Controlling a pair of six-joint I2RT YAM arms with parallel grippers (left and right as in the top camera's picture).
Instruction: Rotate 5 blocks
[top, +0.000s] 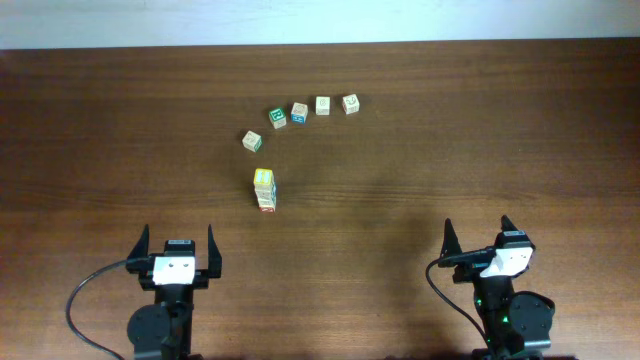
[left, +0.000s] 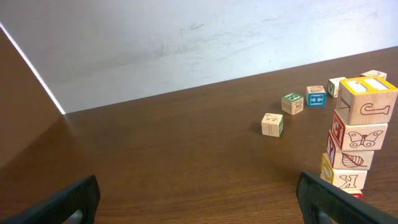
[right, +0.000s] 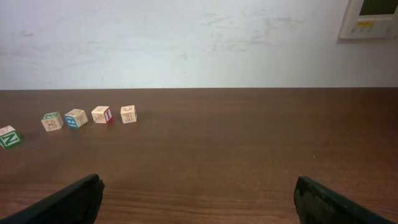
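The blocks (top: 264, 190) stand stacked as one upright, slightly crooked tower in the middle of the table; from above they show as a short joined line. In the left wrist view the blocks (left: 354, 135) rise at the right edge, topped by a yellow-edged cube, with butterfly and leaf faces below. My left gripper (top: 178, 234) is open, nearer than the tower and left of it, and holds nothing (left: 202, 202). At the near right my right gripper (top: 477, 228) is also open and holds nothing (right: 198, 202). The tower is out of the right wrist view.
Several loose cubes lie in an arc beyond the tower, from a pale cube (top: 252, 141) to the far-right cube (top: 350, 103). They also show as a cube (left: 273, 124) and a green cube (right: 9, 137). A white wall and a wall panel (right: 370, 17) lie beyond the table's far edge.
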